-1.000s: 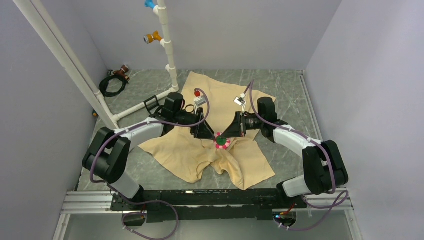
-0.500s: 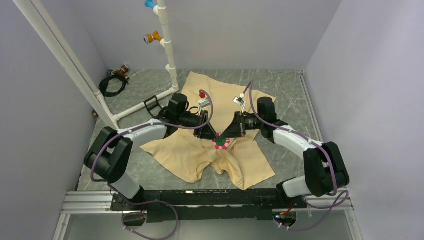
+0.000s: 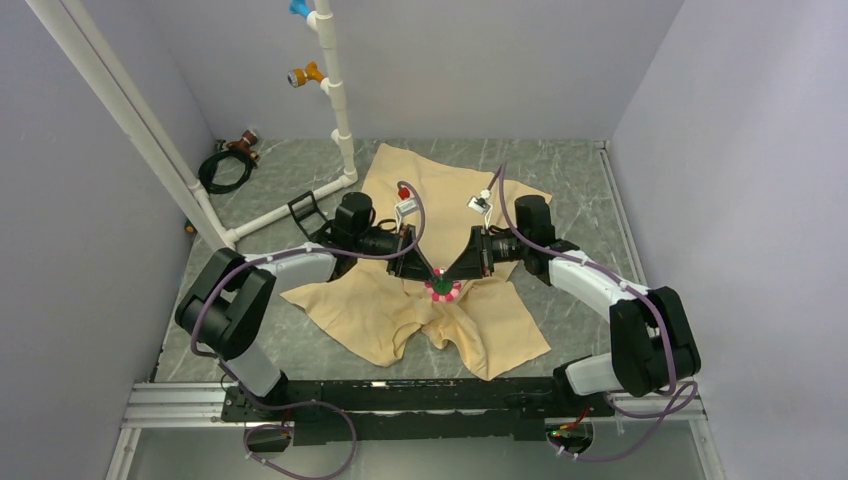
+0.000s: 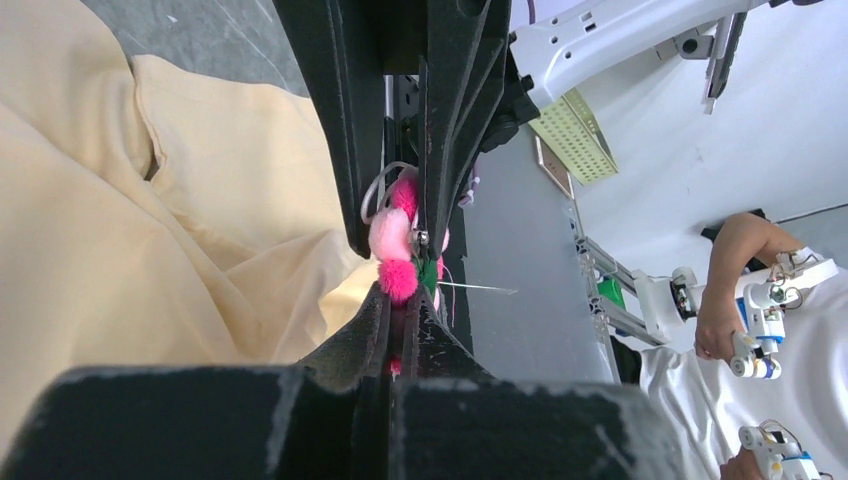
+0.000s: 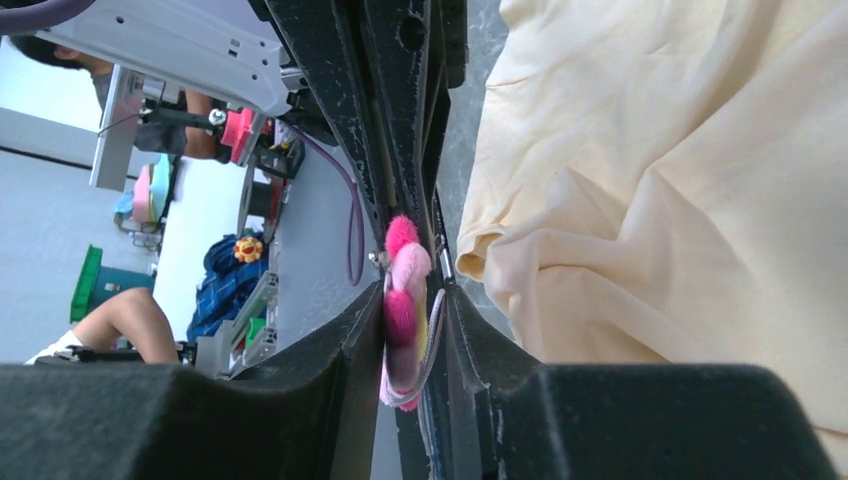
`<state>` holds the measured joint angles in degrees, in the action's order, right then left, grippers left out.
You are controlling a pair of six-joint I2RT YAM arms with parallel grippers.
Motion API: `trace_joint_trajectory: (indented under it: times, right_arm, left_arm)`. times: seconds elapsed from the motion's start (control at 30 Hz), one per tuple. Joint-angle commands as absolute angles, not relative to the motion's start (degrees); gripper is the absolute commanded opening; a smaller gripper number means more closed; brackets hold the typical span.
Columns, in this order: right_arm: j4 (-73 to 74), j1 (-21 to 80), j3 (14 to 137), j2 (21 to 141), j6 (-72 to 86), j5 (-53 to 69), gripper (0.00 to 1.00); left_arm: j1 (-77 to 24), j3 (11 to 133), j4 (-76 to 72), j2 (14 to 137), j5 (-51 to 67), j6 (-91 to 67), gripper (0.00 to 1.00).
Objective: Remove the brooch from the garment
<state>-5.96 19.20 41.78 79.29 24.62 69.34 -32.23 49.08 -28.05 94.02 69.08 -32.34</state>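
Observation:
The pink flower brooch (image 3: 443, 289) sits just above the beige garment (image 3: 400, 320), which lies spread and rumpled on the grey table. Both grippers meet at it from opposite sides. My left gripper (image 3: 432, 275) comes in from the left and is shut on the brooch (image 4: 390, 235), with a pink bit pinched between its tips (image 4: 400, 292) and a thin pin sticking out sideways. My right gripper (image 3: 453, 275) comes in from the right. Its jaws (image 5: 417, 295) stand slightly apart with the brooch (image 5: 405, 270) loose between them. The garment (image 4: 150, 200) (image 5: 680, 200) fills one side of each wrist view.
A white pipe frame (image 3: 335, 90) with coloured pegs stands at the back left. A black cable coil (image 3: 222, 168) lies by the left wall. Grey walls close in three sides, and an aluminium rail (image 3: 400, 400) runs along the near edge.
My left gripper has shut on the brooch. My right gripper's jaws, shut on the brooch before, have now parted. The right arm has hardly moved.

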Motion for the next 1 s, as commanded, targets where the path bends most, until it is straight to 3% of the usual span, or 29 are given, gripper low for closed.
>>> trace_joint_trajectory:
  times: [0.0,0.17,0.43,0.5,0.63,0.97]
  right_arm:
    - [-1.37,17.89,44.21,78.21,19.82,69.92,0.33]
    - [-1.07,17.55,43.54,78.75,19.48,70.93,0.48]
    - [-8.72,17.81,41.4,78.06,25.16,71.14,0.5]
    - [-9.96,18.13,41.3,78.58,26.15,71.51,0.45]
    - [-11.96,18.63,40.79,79.05,27.67,72.59,0.23]
    - [-15.21,19.75,40.78,80.34,31.29,73.66,0.29]
  left_arm:
    - [-31.23,48.66,-33.28,93.44,70.62,-34.71,0.0]
    - [-30.99,48.64,-33.31,93.75,70.44,-35.51,0.0]
    - [-30.83,48.67,-35.18,94.86,70.61,-37.4,0.0]
    - [-30.85,48.55,-36.1,95.01,70.83,-38.23,0.0]
    - [-30.85,48.53,-35.52,94.46,70.24,-37.35,0.0]
    - [-31.09,49.47,-33.23,94.83,70.0,-36.48,0.0]
